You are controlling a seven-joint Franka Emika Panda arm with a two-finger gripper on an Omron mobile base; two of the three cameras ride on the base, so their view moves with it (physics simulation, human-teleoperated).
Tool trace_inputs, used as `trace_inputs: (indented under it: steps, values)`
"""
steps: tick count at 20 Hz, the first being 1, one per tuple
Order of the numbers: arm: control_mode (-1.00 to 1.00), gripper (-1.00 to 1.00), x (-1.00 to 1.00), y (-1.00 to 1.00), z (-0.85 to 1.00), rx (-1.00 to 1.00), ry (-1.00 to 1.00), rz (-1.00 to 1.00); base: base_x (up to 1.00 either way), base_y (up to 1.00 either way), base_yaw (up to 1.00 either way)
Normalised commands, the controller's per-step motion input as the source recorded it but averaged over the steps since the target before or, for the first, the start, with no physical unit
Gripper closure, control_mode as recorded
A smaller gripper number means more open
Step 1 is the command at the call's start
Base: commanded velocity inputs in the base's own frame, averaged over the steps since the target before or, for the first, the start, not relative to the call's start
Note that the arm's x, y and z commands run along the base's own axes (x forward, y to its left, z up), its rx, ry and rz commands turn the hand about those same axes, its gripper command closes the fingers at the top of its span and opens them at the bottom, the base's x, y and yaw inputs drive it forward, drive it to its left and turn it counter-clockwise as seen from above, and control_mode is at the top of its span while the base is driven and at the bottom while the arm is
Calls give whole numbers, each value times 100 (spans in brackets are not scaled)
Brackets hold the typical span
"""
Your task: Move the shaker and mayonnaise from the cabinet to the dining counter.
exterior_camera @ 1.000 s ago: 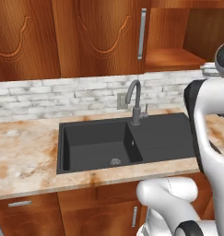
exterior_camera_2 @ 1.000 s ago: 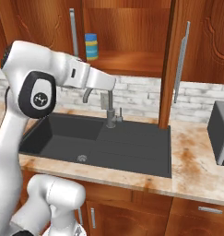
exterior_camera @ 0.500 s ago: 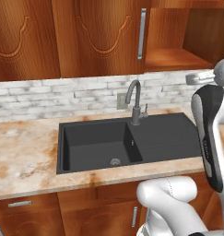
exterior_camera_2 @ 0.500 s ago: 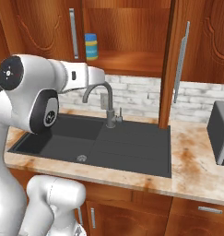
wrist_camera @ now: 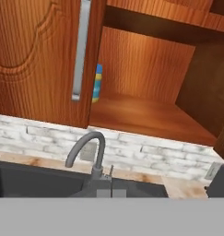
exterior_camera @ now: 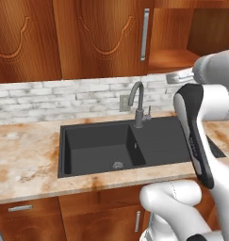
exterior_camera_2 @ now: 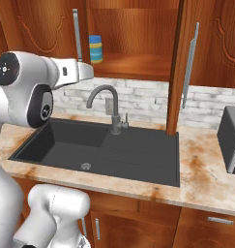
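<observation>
The mayonnaise [exterior_camera_2: 95, 48], a jar with a blue lid and a yellowish body, stands at the left end of the open cabinet's shelf [exterior_camera_2: 138, 65]. In the hand view the mayonnaise [wrist_camera: 98, 83] is half hidden behind the left door's edge, and the rest of the shelf [wrist_camera: 145, 115] is bare wood. The shaker is hidden or out of view, and the dining counter is out of view. My gripper [wrist_camera: 110, 193] is shut with nothing in it. It hangs over the sink, well short of the shelf and slightly above it, pointing at the cabinet.
A black sink [exterior_camera_2: 90, 145] with a grey faucet [exterior_camera_2: 109, 104] lies in the beige counter under the cabinet. The open cabinet door [exterior_camera_2: 179, 72] juts out on the right. A closed door with a silver handle [wrist_camera: 83, 50] borders the jar. A dark appliance [exterior_camera_2: 231, 140] stands far right.
My arm has swung: the forearm has drawn back toward the left in the right base view and leaned in toward the sink in the left one. The jar and the cabinet have not moved.
</observation>
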Motion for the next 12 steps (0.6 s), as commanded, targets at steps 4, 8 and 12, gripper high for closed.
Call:
trace_inputs:
  steps: [4, 8, 12]
  values:
    - [-100, 100, 32, 36, 6, 0, 0, 0, 0, 0, 0]
    - [-100, 100, 33, 18, 2, 0, 0, 0, 0, 0, 0]
    - [-100, 100, 45, 17, 2, 0, 0, 0, 0, 0, 0]
